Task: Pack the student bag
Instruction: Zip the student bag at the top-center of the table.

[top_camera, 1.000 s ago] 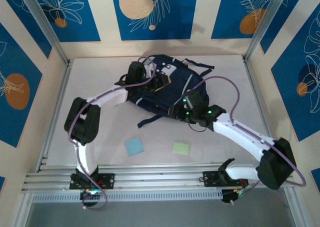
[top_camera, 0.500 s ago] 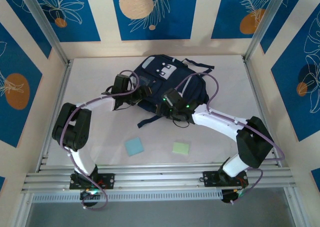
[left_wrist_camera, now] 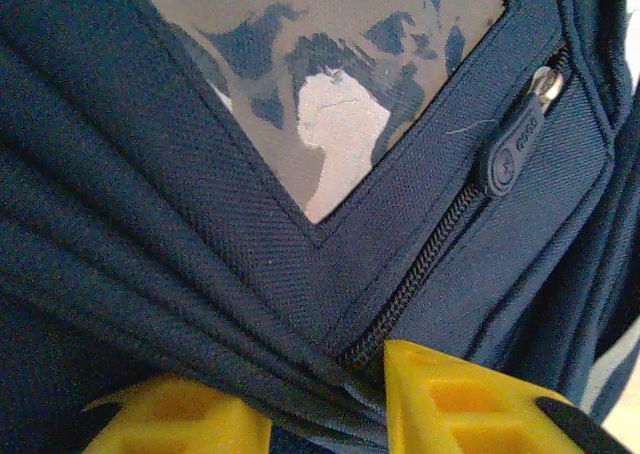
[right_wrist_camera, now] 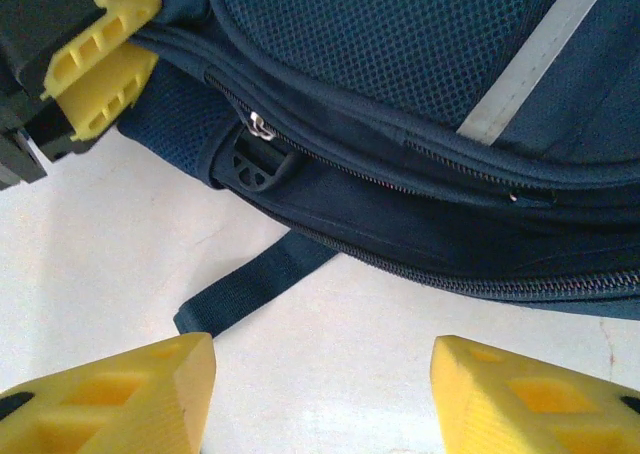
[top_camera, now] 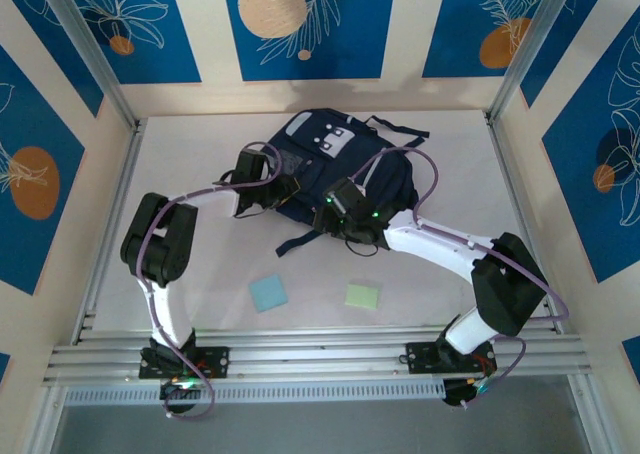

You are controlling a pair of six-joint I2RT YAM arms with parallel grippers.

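- The left gripper [left_wrist_camera: 328, 394] has its yellow fingers cut off by the bottom edge of the left wrist view. A creased fold of the student bag [top_camera: 330, 154] is pinched between them.
- From above, both gripper tips are lost against the dark fabric and the black wrist housings, so their contact with the bag is hard to read there.
- The right gripper [right_wrist_camera: 320, 364] has its fingers well apart, with bare table between them, just off the bag's lower edge. Only the finger ends show at the bottom of the right wrist view.
- The bag's near side is partly hidden behind the arms and the purple cables [top_camera: 440, 179].
- Whether the main compartment is open cannot be told.
- The bag is dark navy and lies flat at the middle back of the table [top_camera: 230, 264], with a small white patch [top_camera: 335, 139] on top.
- Close up it shows a worn grey panel [left_wrist_camera: 330, 124] with flaked pale spots. A closed zip runs beside the panel, and the zip has a dark rubber pull [left_wrist_camera: 510, 149].
- The right wrist view shows mesh fabric, a light grey stripe [right_wrist_camera: 535, 59], several zip lines and a black strap [right_wrist_camera: 250, 284] trailing onto the table.
- The table is pale and matte. A blue sticky note [top_camera: 268, 293] and a green sticky note [top_camera: 362, 295] lie near the front, apart from the bag.
- Aluminium rails [top_camera: 320, 354] run along the near edge.
- The walls carry blue panels [top_camera: 300, 24] with orange discs and white leaf drawings.
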